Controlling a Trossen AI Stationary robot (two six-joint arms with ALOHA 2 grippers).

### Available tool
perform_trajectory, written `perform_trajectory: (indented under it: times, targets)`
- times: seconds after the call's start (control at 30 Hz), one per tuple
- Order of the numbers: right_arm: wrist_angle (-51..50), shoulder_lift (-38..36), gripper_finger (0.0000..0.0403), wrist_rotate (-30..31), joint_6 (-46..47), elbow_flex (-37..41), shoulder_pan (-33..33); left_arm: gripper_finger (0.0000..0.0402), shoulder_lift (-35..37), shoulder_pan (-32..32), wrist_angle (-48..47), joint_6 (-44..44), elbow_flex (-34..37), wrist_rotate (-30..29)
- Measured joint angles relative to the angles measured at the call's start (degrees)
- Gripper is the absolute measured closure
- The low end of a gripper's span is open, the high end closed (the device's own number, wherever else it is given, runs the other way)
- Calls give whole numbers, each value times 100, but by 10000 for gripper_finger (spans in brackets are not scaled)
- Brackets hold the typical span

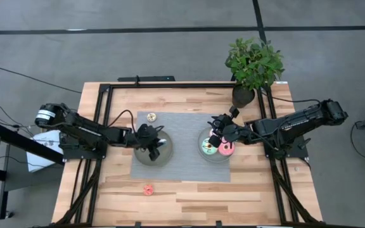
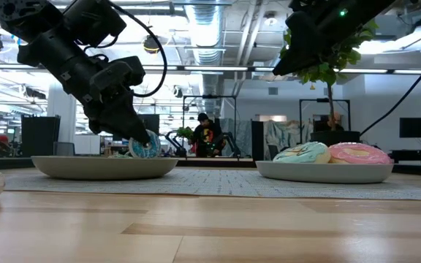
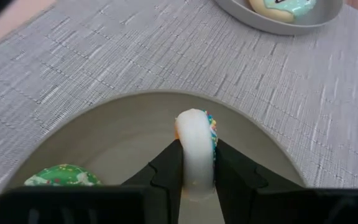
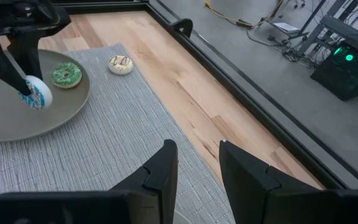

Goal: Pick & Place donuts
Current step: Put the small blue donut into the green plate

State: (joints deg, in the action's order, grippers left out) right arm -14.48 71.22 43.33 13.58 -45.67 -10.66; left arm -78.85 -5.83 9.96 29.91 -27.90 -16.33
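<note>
My left gripper (image 1: 153,143) is over the left grey plate (image 1: 142,158), shut on the small blue sprinkled donut (image 3: 195,146). A small green donut (image 3: 63,175) lies flat on that plate beside it. My right gripper (image 4: 197,167) is open and hovers above the right plate (image 1: 203,135), which holds the mint-green donut (image 1: 208,149) and the pink donut (image 1: 226,149). The tan donut (image 1: 151,116) lies on the grey mat behind the left plate. The red donut (image 1: 148,189) lies on the bare wood near the table's near edge. The white-lilac donut is out of view. My left gripper pinches the blue donut's ring (image 3: 194,163) between its two fingers, one on each flat face. The fingers come from above, slanting down from the table's left. The donut stands on edge over the left plate (image 2: 104,166); I cannot tell whether its lower rim touches the plate.
A woven grey mat (image 1: 182,171) lies under both plates. A potted plant (image 1: 253,66) stands at the table's far right corner. A black frame (image 1: 106,95) runs around the table's edges. Bare wood (image 1: 233,196) stretches along the near side.
</note>
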Motion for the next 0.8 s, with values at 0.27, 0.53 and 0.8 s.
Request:
perform_trajectory:
  times: [0.27, 0.53, 0.8]
  targets:
    - [2, 0, 294, 0, 2, 0, 0, 328, -30, -78, -2, 76, 0, -237]
    - [37, 2, 294, -2, 2, 0, 0, 328, -565, -78, 301, 138, -24, -154]
    - [38, 2, 294, -3, 2, 0, 2, 328, -584, -78, 240, -142, -190, -182]
